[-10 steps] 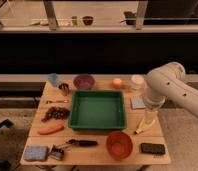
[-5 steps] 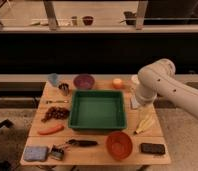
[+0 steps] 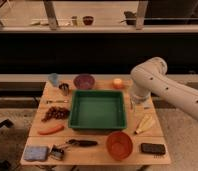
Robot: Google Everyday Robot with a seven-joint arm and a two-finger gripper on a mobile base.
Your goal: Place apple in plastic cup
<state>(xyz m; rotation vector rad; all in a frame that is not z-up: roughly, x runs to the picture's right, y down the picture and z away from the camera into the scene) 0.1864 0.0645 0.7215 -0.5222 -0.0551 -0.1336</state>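
The apple (image 3: 118, 83), small, round and orange-yellow, sits at the back of the wooden table (image 3: 99, 156), right of the centre. A small blue cup (image 3: 53, 79) stands at the back left corner. My white arm (image 3: 162, 85) reaches in from the right, its elbow just right of the apple. The gripper (image 3: 134, 103) hangs down from it over the table's right side, beside the green tray (image 3: 98, 125) and a short way in front and to the right of the apple. The arm hides the back right corner of the table.
A purple bowl (image 3: 84, 81) and a metal cup (image 3: 64, 89) stand at the back. Grapes (image 3: 54, 114), a carrot (image 3: 50, 129), a blue sponge (image 3: 36, 152) and a utensil (image 3: 82, 143) lie left and front. An orange bowl (image 3: 119, 145), a banana (image 3: 144, 124) and a black object (image 3: 153, 148) are front right.
My arm has swung left over the table's right side and now covers the pale cup that stood at the back right. The apple has not moved.
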